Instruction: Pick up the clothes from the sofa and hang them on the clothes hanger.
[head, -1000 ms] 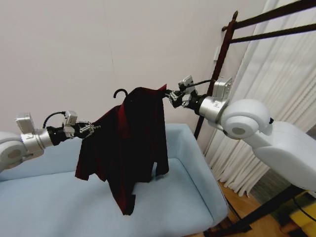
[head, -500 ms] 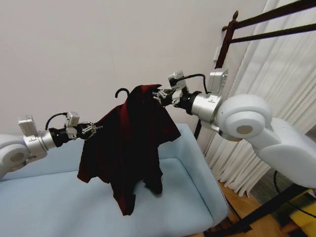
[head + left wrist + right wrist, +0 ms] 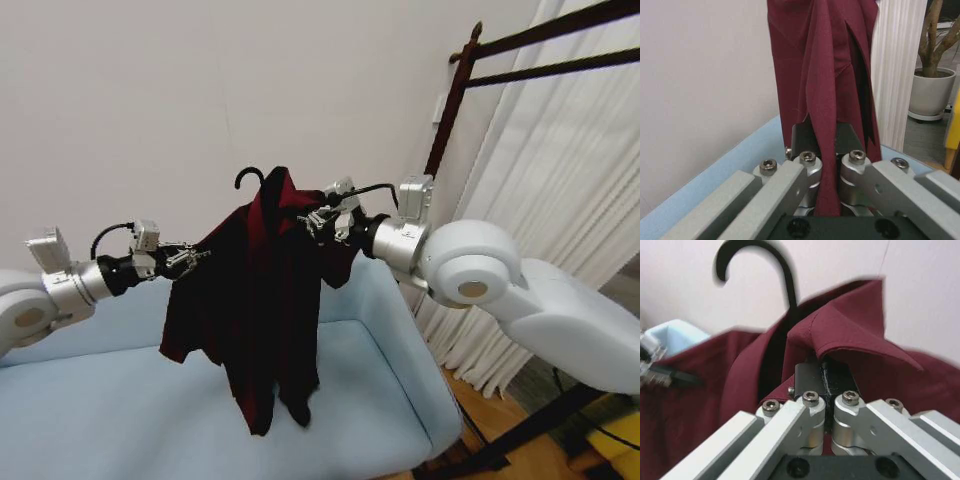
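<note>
Pale wall (image 3: 120,100) behind, left pincer (image 3: 190,258) clamped on a fold of the dark red shirt (image 3: 255,300), right pincer (image 3: 312,218) pinched shut on its collar beside the black hanger (image 3: 789,284), garment aloft above the blue sofa (image 3: 385,335); mid-hanging step, next probably calls for carrying the hook to the rack (image 3: 452,95).

One shirt (image 3: 255,300), one hanger (image 3: 788,282), two end effectors (image 3: 190,258) (image 3: 312,218).

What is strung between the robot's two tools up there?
A dark red shirt on a black hanger: the left tool pinches one side, the right tool its collar, above the sofa. The head view shows it.
</note>
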You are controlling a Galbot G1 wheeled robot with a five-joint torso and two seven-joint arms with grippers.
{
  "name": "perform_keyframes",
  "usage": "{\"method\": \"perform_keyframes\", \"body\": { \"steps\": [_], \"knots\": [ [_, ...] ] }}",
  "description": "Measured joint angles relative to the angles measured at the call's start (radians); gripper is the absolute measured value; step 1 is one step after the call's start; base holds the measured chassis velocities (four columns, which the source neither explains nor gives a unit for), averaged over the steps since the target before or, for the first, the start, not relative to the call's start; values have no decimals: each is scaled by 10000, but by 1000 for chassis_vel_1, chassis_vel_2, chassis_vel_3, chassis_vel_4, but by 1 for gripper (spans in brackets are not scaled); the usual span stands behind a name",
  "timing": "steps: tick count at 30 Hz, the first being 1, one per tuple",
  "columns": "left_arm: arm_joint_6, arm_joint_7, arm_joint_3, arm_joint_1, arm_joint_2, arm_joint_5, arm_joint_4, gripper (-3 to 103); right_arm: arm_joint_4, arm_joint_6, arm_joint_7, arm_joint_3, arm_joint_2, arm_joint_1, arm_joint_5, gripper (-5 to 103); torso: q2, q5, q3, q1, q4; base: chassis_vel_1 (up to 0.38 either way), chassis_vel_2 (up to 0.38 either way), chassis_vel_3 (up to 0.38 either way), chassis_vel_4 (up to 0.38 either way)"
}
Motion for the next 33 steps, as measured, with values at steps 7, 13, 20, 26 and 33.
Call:
{"method": "perform_keyframes", "body": {
  "steps": [7,13,20,26,33],
  "knots": [
    [-71,68,8,-16,-11,-1,160,2,-14,-38,-329,-23,-70,127,-63,0,0,-1,0,0,0,0,0,0,0],
    [-101,130,12,-103,51,-49,287,2,434,-82,-571,-416,-274,-325,-435,0,0,1,0,0,-2,0,0,0,0],
    [-146,360,15,-69,26,-93,286,2,-36,2,-533,-729,217,-158,-738,0,0,0,0,0,3,0,0,0,0],
    [-155,589,-18,3,-19,-54,314,2,-368,48,-615,-496,387,249,-723,0,0,-1,0,1,-2,0,0,0,0],
    [-156,608,67,11,-74,-11,316,2,-279,49,-674,-409,402,434,-662,0,0,-1,0,0,-1,0,0,0,0]
  ]
}}
